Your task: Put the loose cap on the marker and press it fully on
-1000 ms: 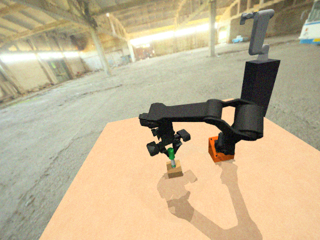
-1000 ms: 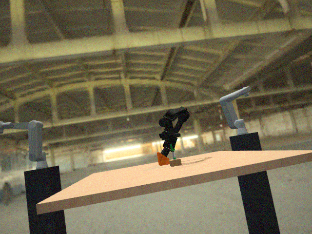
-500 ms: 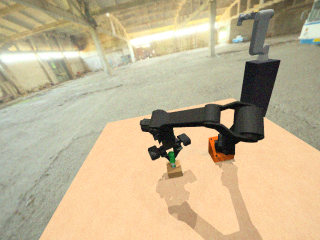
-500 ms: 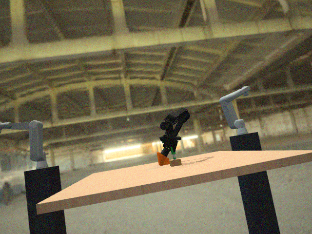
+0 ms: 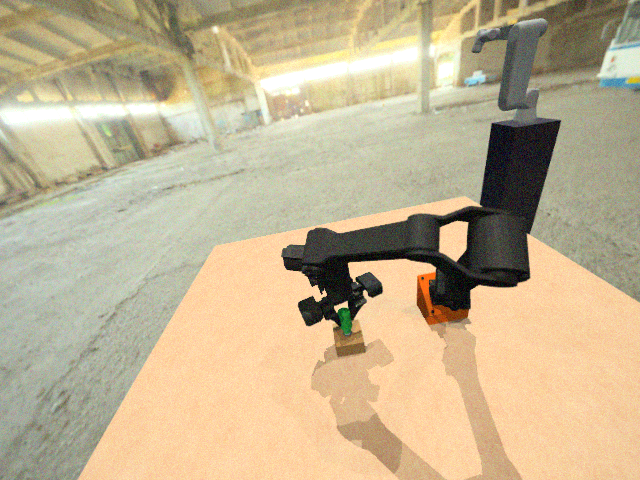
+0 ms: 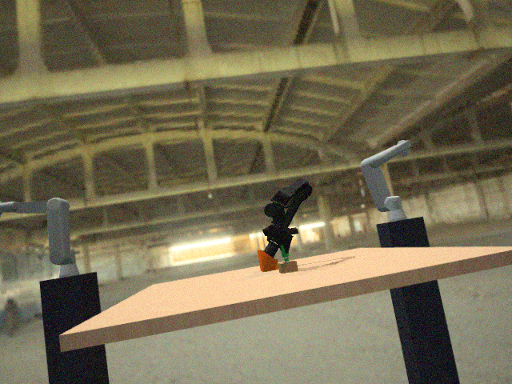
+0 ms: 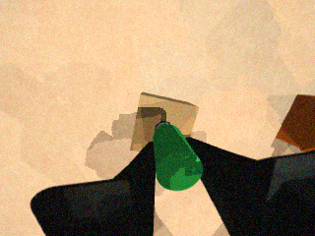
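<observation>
The green cap (image 5: 344, 316) (image 6: 284, 253) (image 7: 177, 162) is over the marker, low above the wooden holder block (image 5: 349, 346) (image 6: 288, 267) (image 7: 180, 112). The marker stands in the block and is mostly hidden by the cap. A thin grey edge shows at the cap's lower end in the wrist view. Whether the cap is fully seated cannot be told. My gripper (image 5: 345, 320) (image 7: 169, 144) is shut on the cap, with one black finger on each side of it, just above the block.
The arm's orange base mount (image 5: 424, 299) (image 6: 266, 261) (image 7: 299, 123) stands on the table (image 5: 232, 361) (image 6: 186, 293), beside the holder block. Grey arms on dark pedestals (image 5: 518, 170) (image 6: 72, 322) stand beyond the table's edges. My arm's shadow falls across the table.
</observation>
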Motion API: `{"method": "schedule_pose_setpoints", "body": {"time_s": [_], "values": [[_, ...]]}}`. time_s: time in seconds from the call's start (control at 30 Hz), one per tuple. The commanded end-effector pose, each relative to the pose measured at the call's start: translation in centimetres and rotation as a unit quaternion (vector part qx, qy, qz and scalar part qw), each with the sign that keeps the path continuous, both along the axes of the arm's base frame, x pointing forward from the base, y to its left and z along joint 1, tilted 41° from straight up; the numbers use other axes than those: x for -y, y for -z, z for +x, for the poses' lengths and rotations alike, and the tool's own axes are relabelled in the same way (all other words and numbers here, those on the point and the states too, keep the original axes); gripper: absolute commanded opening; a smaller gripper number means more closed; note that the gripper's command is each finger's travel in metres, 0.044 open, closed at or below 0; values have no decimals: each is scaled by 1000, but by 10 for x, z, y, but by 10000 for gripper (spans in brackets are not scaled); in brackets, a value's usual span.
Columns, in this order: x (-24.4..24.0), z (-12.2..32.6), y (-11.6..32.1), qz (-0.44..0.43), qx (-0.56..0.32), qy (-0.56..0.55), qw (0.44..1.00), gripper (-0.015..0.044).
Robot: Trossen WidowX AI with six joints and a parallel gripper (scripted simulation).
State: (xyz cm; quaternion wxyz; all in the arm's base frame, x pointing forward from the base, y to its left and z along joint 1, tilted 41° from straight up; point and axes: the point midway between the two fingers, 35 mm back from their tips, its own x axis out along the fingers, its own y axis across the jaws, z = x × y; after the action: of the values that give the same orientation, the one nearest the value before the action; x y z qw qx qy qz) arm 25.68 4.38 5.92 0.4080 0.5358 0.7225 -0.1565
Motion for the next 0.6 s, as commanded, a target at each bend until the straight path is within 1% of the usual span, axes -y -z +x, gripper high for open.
{"method": "schedule_pose_setpoints", "body": {"time_s": [0.0, 0.47, 0.5, 0.57], "values": [[0, 0, 0, 0, 0, 0, 1000, 52], [0, 0, 0, 0, 0, 0, 1000, 420], [0, 0, 0, 0, 0, 0, 1000, 440], [1, 1, -1, 0, 0, 0, 1000, 440]]}}
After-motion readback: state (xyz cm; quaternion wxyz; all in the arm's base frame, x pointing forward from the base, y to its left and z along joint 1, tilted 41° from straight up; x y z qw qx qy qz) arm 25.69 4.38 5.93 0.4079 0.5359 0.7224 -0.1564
